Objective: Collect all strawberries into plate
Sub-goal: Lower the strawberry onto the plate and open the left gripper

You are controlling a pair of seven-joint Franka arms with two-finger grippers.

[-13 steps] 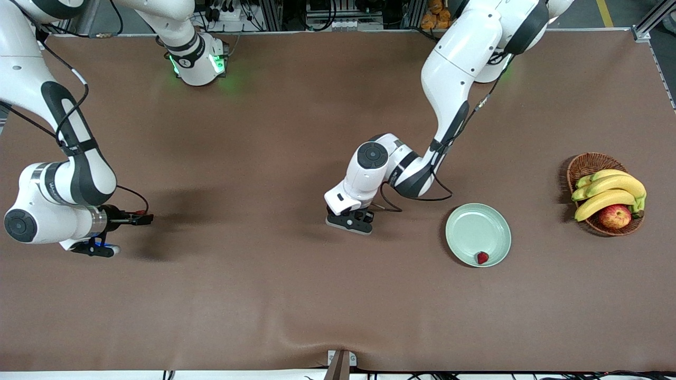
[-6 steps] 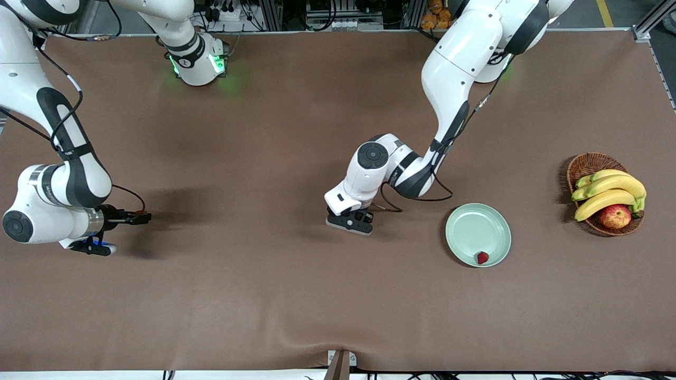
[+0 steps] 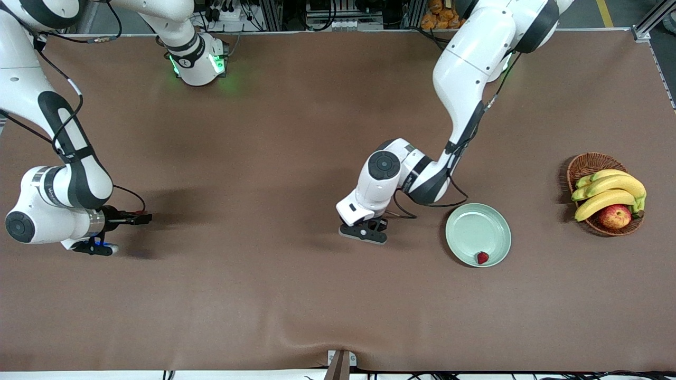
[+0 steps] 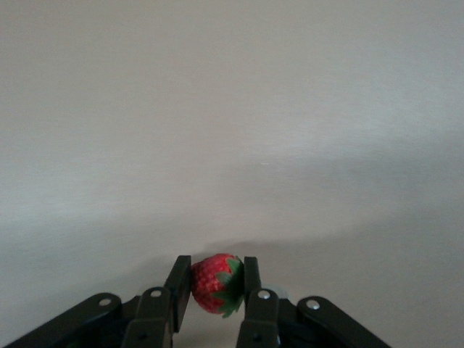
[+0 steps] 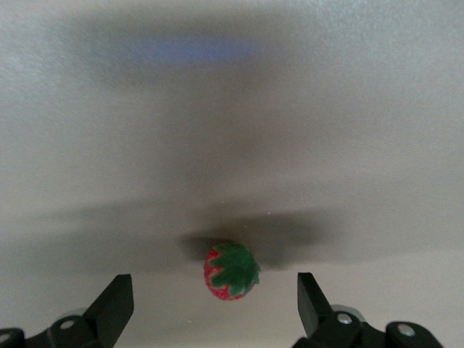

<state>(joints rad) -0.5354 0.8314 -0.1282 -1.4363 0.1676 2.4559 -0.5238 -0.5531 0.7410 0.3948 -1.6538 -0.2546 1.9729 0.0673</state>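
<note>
My left gripper (image 3: 364, 234) hangs over the table mat beside the plate, toward the right arm's end. In the left wrist view the left gripper (image 4: 215, 264) is shut on a red strawberry (image 4: 212, 282) with a green cap. The pale green plate (image 3: 470, 228) holds another strawberry (image 3: 482, 257) by its rim nearest the camera. My right gripper (image 3: 133, 215) is low over the mat at the right arm's end. In the right wrist view the right gripper (image 5: 212, 284) is open, and a third strawberry (image 5: 230, 273) lies on the mat between its fingers, touching neither.
A brown wicker basket (image 3: 583, 164) with bananas (image 3: 607, 192) and an apple (image 3: 615, 216) stands at the left arm's end, past the plate. A black cable with a red plug (image 3: 138, 214) sticks out beside the right wrist.
The left gripper closed further on its strawberry, then moved with it toward the plate. The right arm shifted only slightly and its gripper stayed open.
</note>
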